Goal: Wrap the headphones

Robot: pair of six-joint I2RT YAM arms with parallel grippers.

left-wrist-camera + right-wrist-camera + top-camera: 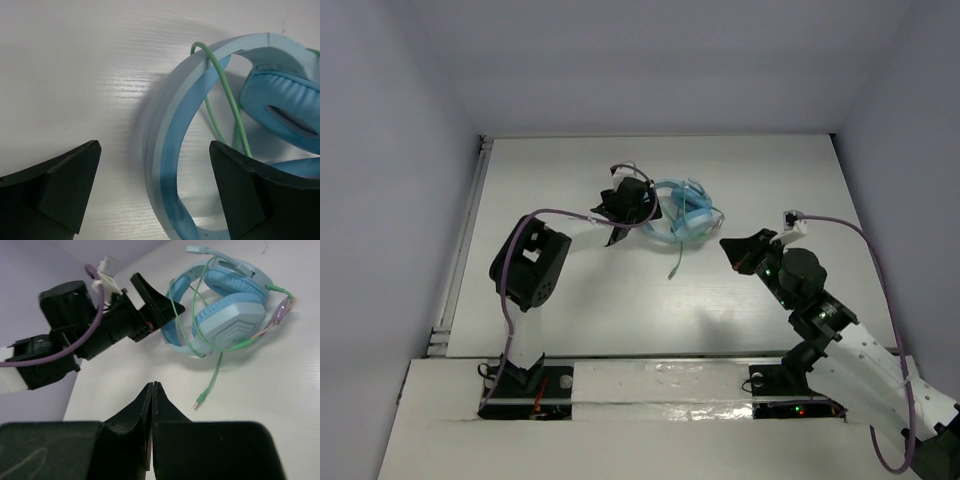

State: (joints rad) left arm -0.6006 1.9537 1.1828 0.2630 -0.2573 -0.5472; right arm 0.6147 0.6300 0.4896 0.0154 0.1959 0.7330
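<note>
The light blue headphones (682, 212) lie on the white table at mid-back, also seen in the right wrist view (230, 315). The pale-green cable (216, 371) loops around the ear cups, and its plug end (674, 270) trails loose toward the front. My left gripper (630, 210) is open, and its jaws stand either side of the headband (165, 150) without closing on it. The cable (225, 85) crosses the headband beside an ear cup (282, 107). My right gripper (740, 250) is shut and empty, to the right of the headphones, its tip (153, 384) short of the plug (200, 401).
Purple robot cables (560, 214) run along both arms. The table's left edge has a white rail (460, 240). Grey walls enclose the back and sides. Bare table (620, 300) lies in front of the headphones.
</note>
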